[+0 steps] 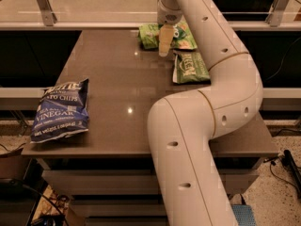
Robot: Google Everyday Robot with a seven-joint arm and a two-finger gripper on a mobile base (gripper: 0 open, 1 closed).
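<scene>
My gripper (164, 42) hangs at the far end of the brown table (122, 79), at the tip of the white arm that arcs up from the lower middle of the camera view. It sits just over the middle of a green snack bag (149, 36) lying flat at the table's back. That bag (185, 36) is partly hidden by the arm. A second green bag (189, 67) rests a little nearer, to the gripper's right. I see nothing held.
A blue salt-and-vinegar chip bag (61, 109) lies at the table's front left, overhanging the left edge. A railing and glass panel (94, 6) run behind the table. The white arm (197, 126) covers the table's right front part.
</scene>
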